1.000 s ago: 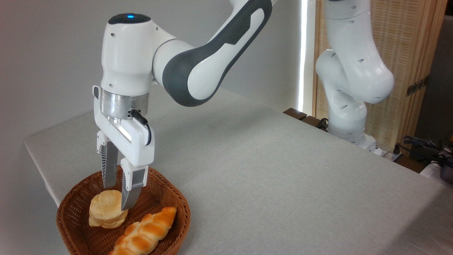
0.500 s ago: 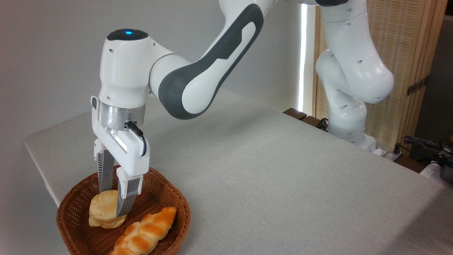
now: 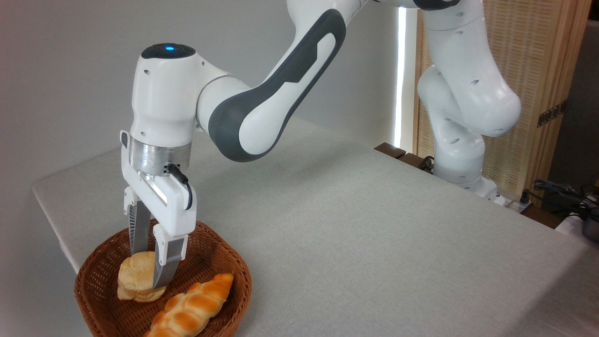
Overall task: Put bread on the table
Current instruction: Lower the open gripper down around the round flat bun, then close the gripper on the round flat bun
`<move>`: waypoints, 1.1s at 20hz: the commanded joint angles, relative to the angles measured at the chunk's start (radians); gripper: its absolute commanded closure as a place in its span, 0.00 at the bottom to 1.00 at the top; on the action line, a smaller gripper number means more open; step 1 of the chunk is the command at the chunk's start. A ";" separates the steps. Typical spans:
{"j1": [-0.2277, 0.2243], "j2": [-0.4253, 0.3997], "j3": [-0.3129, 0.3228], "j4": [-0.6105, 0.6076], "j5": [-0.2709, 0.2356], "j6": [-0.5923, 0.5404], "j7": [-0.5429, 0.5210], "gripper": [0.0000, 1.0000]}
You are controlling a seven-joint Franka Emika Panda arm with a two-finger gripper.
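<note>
The bread (image 3: 131,277), a small round pale-yellow layered bun, sits in the left part of the brown wicker basket (image 3: 89,299). My gripper (image 3: 147,267) reaches down into the basket and is open around the bread: one finger stands behind the bun, and the other finger (image 3: 164,264) covers its right side in front. The bun still rests on the basket floor. The table (image 3: 351,224), covered in light grey-beige cloth, stretches away to the right and back.
A glossy orange-brown braided loaf (image 3: 192,306) lies in the basket just right of the bun, close to my front finger. The basket stands at the table's near left corner. The arm's white base (image 3: 461,159) stands at the far right edge.
My gripper has come down into the basket, shifted slightly left, and its fingers have stayed open around the bread. The bun and the loaf stay where they were.
</note>
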 commanded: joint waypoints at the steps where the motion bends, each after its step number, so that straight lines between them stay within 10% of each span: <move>1: 0.003 0.014 -0.001 0.014 -0.012 0.016 0.019 0.00; 3: 0.003 0.016 -0.001 0.014 -0.009 0.016 0.021 0.05; 6: 0.003 0.016 -0.020 0.014 -0.008 0.016 0.024 0.39; 22: 0.009 0.002 -0.013 0.014 -0.011 0.013 0.027 0.46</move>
